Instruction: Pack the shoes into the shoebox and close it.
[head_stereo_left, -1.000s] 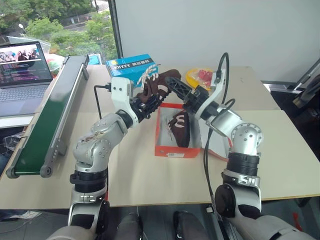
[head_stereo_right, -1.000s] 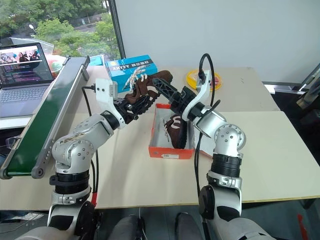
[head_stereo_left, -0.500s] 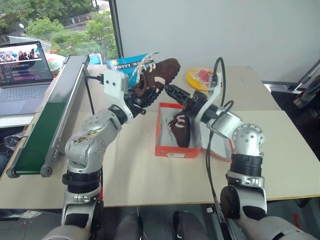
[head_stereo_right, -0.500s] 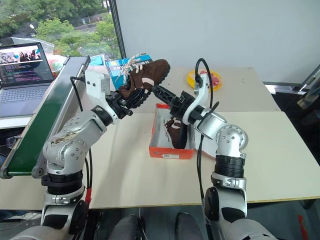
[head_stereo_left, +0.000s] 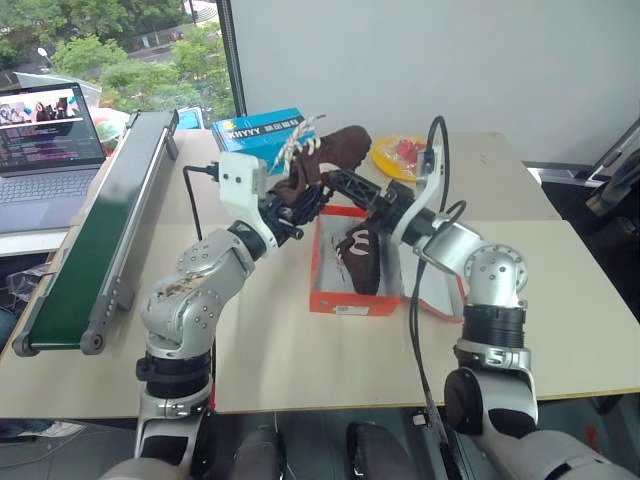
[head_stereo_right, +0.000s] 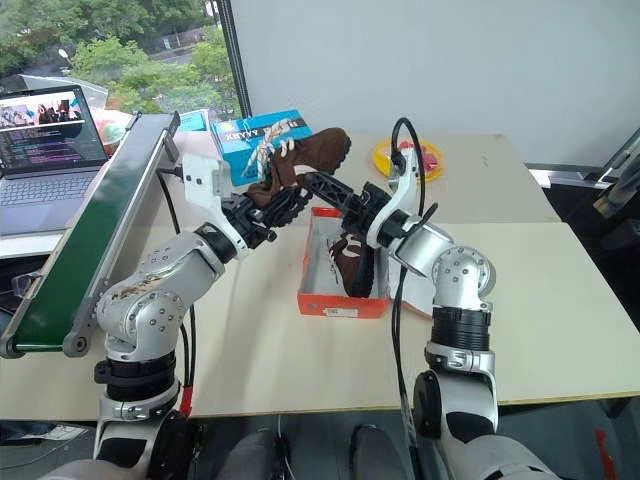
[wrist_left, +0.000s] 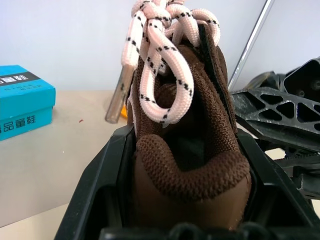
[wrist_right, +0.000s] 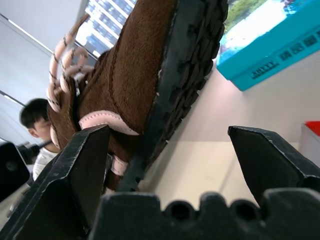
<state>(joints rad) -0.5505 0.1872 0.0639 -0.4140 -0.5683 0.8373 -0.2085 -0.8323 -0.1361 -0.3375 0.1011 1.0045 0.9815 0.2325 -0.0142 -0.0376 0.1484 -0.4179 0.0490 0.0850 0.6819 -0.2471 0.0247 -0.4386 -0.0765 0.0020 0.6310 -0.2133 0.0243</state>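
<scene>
My left gripper (head_stereo_left: 298, 196) is shut on the heel of one dark brown shoe (head_stereo_left: 328, 150), held in the air over the back left corner of the shoebox (head_stereo_left: 350, 301). White laces hang from its top (wrist_left: 165, 60). My right gripper (head_stereo_left: 338, 184) stands open just under this shoe, with the black sole (wrist_right: 192, 65) between its spread fingers, and I cannot tell whether it touches. The orange-red shoebox stands open on the table. The other shoe (head_stereo_left: 358, 256) lies inside it, and the lid (head_stereo_left: 438, 292) is folded out to the right.
A blue box with white lettering (head_stereo_left: 262, 131) sits behind the held shoe. A green conveyor (head_stereo_left: 100, 230) runs along the table's left side, with a laptop (head_stereo_left: 45, 140) beyond it. A yellow plate (head_stereo_left: 398, 153) lies at the back. A person (wrist_right: 35, 120) stands past the table.
The left arm moved the held shoe a little up and to the left and then brought it back a little toward the right gripper. The right gripper has stayed open beneath it.
</scene>
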